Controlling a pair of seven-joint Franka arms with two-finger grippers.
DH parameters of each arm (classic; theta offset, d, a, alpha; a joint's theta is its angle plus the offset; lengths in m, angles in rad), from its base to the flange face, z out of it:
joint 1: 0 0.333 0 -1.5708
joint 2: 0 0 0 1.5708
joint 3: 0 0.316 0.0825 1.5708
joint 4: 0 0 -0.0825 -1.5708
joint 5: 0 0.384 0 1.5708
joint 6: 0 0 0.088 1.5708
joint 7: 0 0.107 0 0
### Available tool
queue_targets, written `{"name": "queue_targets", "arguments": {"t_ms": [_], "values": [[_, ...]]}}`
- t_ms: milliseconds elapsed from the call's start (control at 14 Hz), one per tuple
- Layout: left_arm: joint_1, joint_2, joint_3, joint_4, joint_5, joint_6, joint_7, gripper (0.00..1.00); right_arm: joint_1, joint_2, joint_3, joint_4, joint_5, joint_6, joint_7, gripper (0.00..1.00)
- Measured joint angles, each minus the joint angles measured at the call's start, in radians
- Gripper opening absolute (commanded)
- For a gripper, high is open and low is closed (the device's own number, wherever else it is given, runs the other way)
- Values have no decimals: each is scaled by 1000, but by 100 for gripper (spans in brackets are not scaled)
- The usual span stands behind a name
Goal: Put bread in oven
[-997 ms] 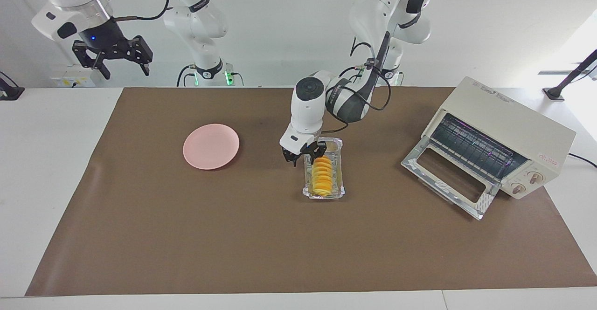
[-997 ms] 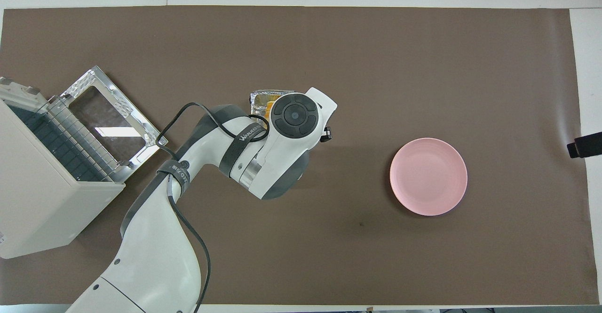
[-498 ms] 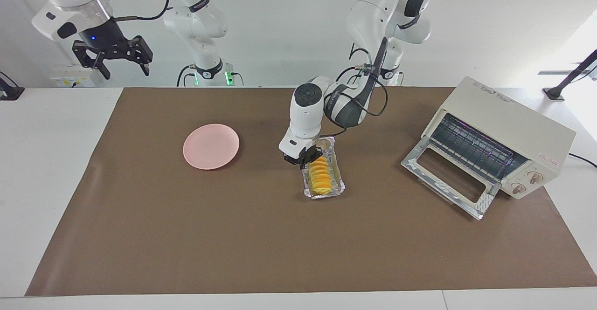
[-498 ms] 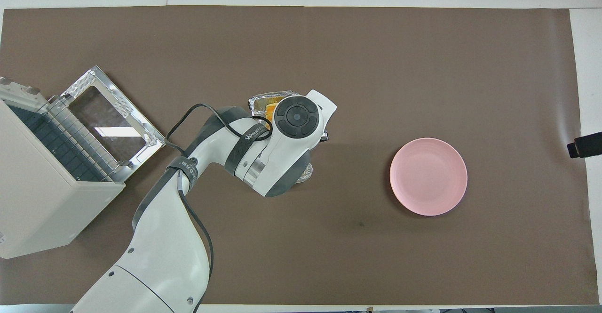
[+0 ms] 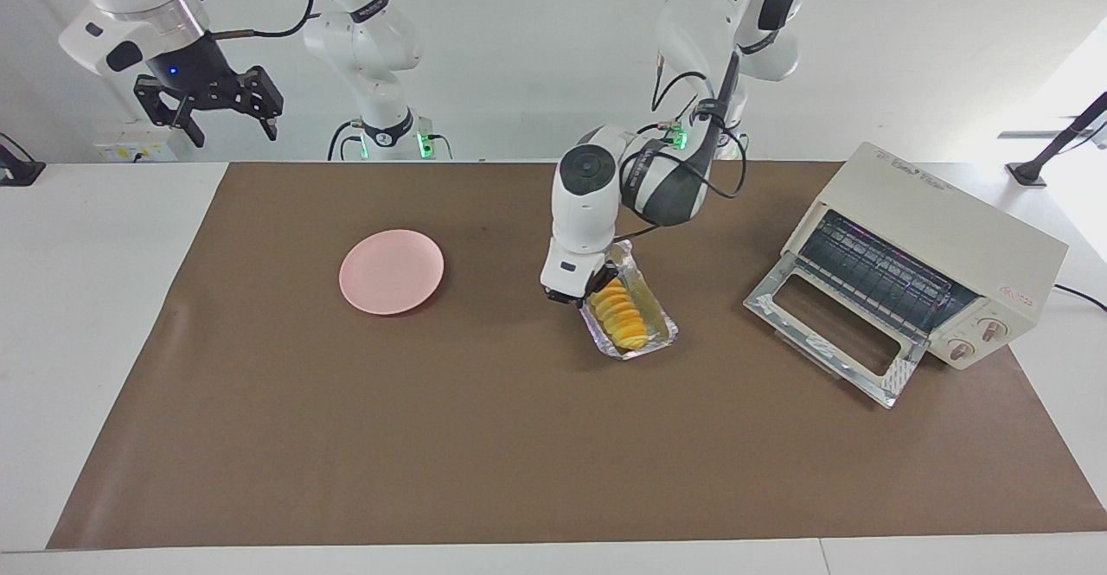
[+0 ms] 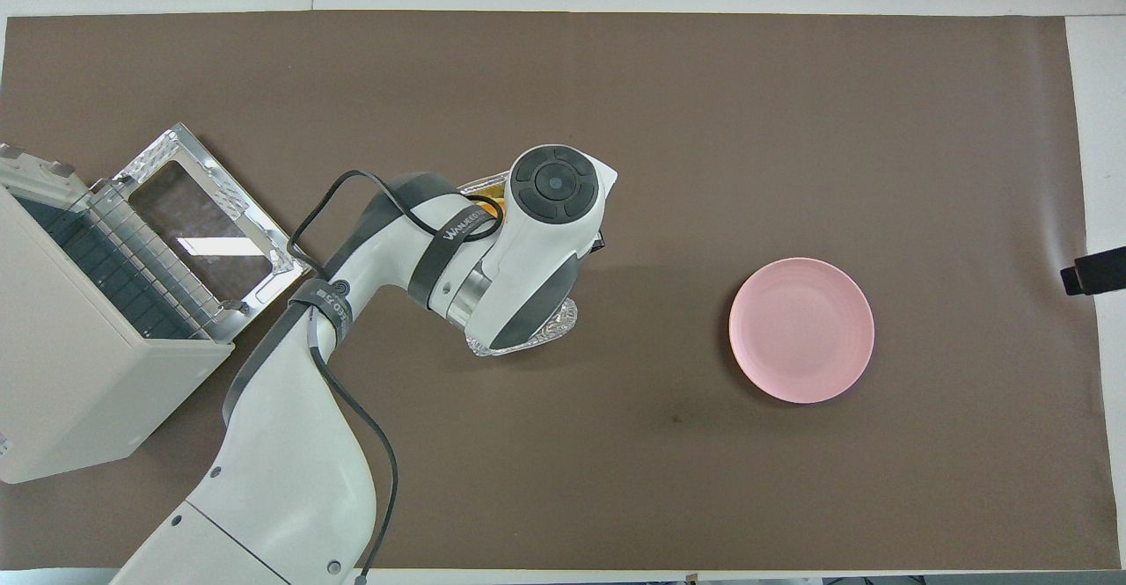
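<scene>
Facing view: left gripper (image 5: 585, 295) clamps one crinkled silver foil tray (image 5: 655, 320) holding one ridged golden bread loaf (image 5: 624, 315); right gripper (image 5: 227, 111) open.

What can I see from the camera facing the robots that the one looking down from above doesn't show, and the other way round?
Only the facing view shows the bread plainly in its foil tray, the left claw at the tray's end, the oven's knobs, and the right claw waiting aloft. Only the overhead view shows the left arm covering most of the tray. Both show the open oven and pink plate.
</scene>
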Motion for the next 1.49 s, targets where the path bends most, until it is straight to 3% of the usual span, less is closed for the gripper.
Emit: {"name": "queue_targets", "arguments": {"t_ms": [142, 427, 1068, 1495], "values": [[132, -55, 16, -2, 1, -62, 9, 0, 0, 0, 0, 0, 0, 0, 0, 100], [282, -69, 69, -47, 5, -72, 62, 0, 0, 0, 0, 0, 0, 0, 0, 100], [445, -94, 74, -134, 50, -66, 128, 0, 0, 0, 0, 0, 0, 0, 0, 100], [527, -151, 73, -292, 66, 17, 253, 0, 0, 0, 0, 0, 0, 0, 0, 100]]}}
